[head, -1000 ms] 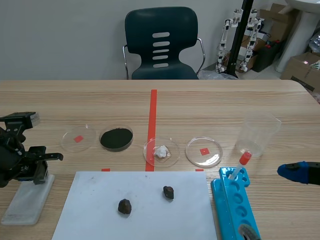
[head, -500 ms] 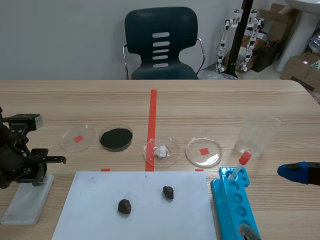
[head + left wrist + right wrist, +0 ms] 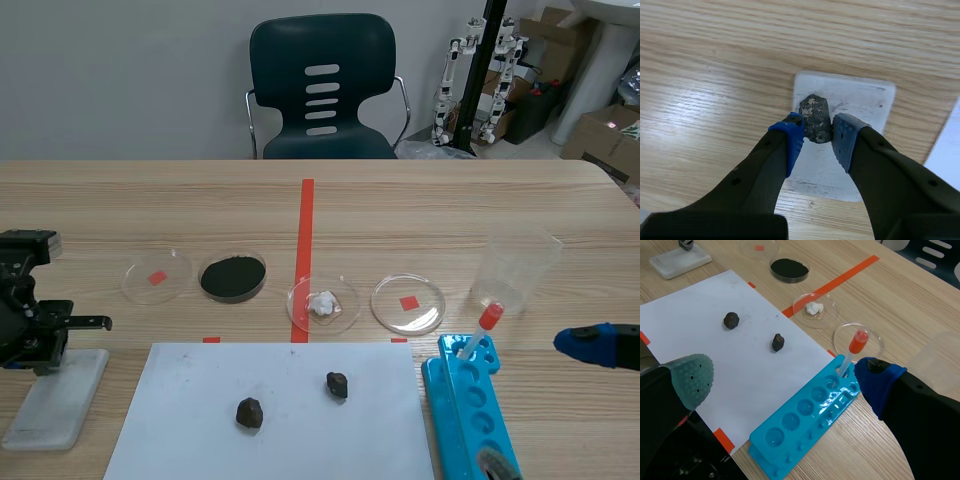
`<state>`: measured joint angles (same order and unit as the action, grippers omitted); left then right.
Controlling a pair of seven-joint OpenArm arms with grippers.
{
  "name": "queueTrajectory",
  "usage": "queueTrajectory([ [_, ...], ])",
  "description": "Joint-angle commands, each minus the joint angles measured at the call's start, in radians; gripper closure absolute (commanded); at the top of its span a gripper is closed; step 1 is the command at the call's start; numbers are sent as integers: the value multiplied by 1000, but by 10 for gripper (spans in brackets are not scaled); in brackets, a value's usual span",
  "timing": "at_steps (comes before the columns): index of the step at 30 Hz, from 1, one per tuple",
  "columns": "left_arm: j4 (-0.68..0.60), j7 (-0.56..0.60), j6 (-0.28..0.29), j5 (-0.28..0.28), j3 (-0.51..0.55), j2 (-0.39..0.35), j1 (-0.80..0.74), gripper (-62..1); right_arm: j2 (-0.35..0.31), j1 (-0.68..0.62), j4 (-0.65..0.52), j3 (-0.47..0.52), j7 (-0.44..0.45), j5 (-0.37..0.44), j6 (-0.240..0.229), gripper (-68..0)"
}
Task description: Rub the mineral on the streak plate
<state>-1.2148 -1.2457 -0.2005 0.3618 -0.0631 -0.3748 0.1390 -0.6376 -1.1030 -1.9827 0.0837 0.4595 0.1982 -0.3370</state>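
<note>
My left gripper (image 3: 816, 135) is shut on a dark speckled mineral (image 3: 815, 119), pinched between its blue pads. The mineral sits over the far part of the white streak plate (image 3: 852, 102), where faint grey marks show; I cannot tell whether it touches. In the scene view the left gripper (image 3: 40, 335) stands over the far end of the streak plate (image 3: 60, 405) at the table's left edge, and the mineral is hidden there. My right gripper (image 3: 785, 382) is open with nothing in it, low at the right edge (image 3: 590, 345).
Two dark rocks (image 3: 249, 412) (image 3: 337, 384) lie on a white paper sheet (image 3: 200, 440). Behind it stand several petri dishes, one with black powder (image 3: 232, 277) and one with a white lump (image 3: 323, 304). A blue well tray (image 3: 470, 420), a red-capped dropper (image 3: 483, 325) and a plastic cup (image 3: 515, 270) are on the right.
The left gripper with the mineral shifted slightly right, then back to the left over the streak plate. The right arm has not moved.
</note>
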Motion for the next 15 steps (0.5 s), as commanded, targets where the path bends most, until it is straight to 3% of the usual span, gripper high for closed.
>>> queueTrajectory([
  [1, -2, 3, 23, 66, -5, 11, -3, -126, 0, 6, -6, 0, 10, 7, 0, -587],
  [7, -2, 13, 66, 152, -5, 11, -3, -126, 0, 6, -6, 0, 10, 7, 0, -587],
  [13, -2, 14, 69, 154, -5, 11, -3, -126, 0, 6, -6, 0, 10, 7, 0, -587],
  [15, -2, 14, 68, 131, -5, 11, -3, -126, 0, 6, -6, 0, 10, 7, 0, -587],
])
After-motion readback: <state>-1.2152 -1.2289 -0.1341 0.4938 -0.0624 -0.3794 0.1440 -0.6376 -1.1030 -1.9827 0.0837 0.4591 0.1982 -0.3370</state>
